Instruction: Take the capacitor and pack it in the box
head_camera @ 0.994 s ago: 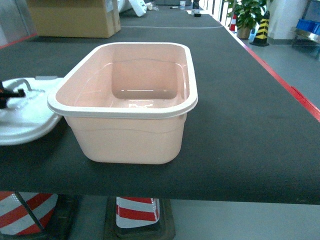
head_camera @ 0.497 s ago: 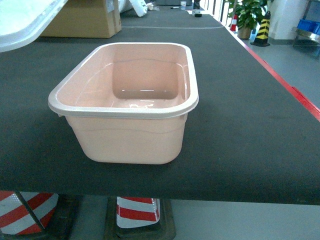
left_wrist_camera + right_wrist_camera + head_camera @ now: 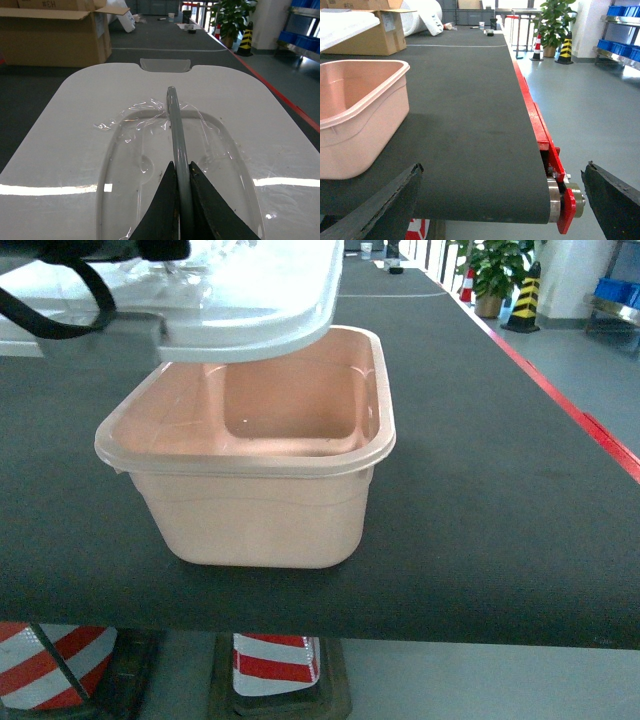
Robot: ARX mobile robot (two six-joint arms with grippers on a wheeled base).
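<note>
1. The box point(image 3: 250, 510), a pale peach-pink tub, is seen standing upright on the dark belt surface point(image 3: 500, 490), open at the top; no capacitor can be made out inside it.
2. The white lid point(image 3: 250, 300) is held in the air above the rear left part of the box, overlapping its back rim in the head view.
3. The left gripper point(image 3: 181, 200) is seen closed on the lid's grey handle point(image 3: 175, 130), one dark finger on each side of the arch.
4. The right gripper point(image 3: 500, 200) is held wide apart and empty, low at the near edge of the belt, to the right of the box.
5. A brown cardboard carton point(image 3: 55, 35) is noted behind the lid, and a potted plant point(image 3: 555, 22) stands on the floor far right.
</note>
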